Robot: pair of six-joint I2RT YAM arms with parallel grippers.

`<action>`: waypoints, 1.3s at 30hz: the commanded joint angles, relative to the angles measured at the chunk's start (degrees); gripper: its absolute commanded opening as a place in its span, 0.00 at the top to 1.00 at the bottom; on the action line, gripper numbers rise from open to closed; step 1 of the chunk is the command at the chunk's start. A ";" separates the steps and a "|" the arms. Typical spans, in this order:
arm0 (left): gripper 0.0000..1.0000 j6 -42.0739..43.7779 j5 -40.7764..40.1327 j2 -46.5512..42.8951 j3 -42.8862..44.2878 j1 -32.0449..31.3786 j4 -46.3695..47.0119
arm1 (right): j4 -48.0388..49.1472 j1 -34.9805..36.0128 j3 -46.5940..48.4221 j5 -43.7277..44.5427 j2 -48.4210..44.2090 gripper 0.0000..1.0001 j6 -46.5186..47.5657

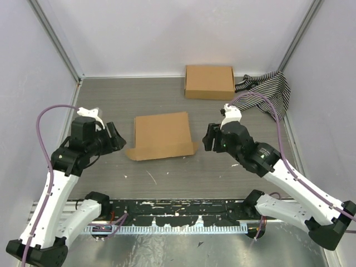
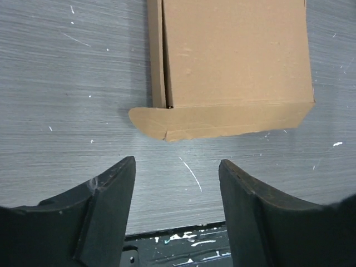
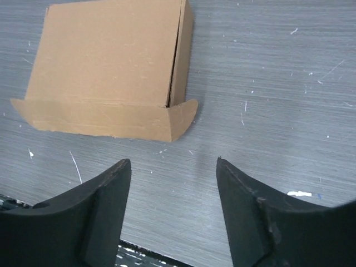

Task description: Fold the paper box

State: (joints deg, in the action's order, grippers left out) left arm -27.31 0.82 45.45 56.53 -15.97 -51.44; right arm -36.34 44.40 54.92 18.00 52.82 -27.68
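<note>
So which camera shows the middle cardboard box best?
Top external: the paper box appears whole, both near tabs sticking out. Left wrist cuts off its far edge; right wrist shows nearly all, closer, slanted.

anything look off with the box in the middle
Yes: the paper box sits slightly askew, and its front flap splays out along the near side, untucked, its ends poking past both corners. Nothing looks torn or spilled.

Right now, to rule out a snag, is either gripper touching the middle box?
No: the left gripper and right gripper stand open either side of the box, bare table between.
</note>
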 commanded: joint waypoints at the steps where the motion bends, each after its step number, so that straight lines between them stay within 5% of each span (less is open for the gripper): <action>1: 0.31 -2.33 3.27 3.26 -0.66 -0.19 1.68 | -2.29 0.03 2.81 -1.90 5.43 0.30 -1.59; 8: 0.30 -0.01 4.83 16.56 1.05 -0.12 3.28 | 1.73 -0.54 9.70 -4.90 20.57 0.28 -0.31; 17: 0.28 2.27 7.21 21.48 -1.83 -0.19 5.57 | 5.59 -3.35 6.72 -14.72 26.37 0.00 2.72; 25: 0.23 2.24 7.20 20.68 -7.34 -0.12 12.44 | 10.45 -3.65 3.78 -14.63 29.80 0.00 7.07; 39: 0.21 0.41 8.12 31.58 -4.55 -0.18 15.80 | 17.92 -4.28 -0.34 -19.83 33.65 0.00 9.97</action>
State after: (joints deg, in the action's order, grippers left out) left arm -26.00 7.09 75.16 50.85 -15.97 -37.56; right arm -23.70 40.34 55.20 1.78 86.54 -19.40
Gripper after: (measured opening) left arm 0.793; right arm 0.996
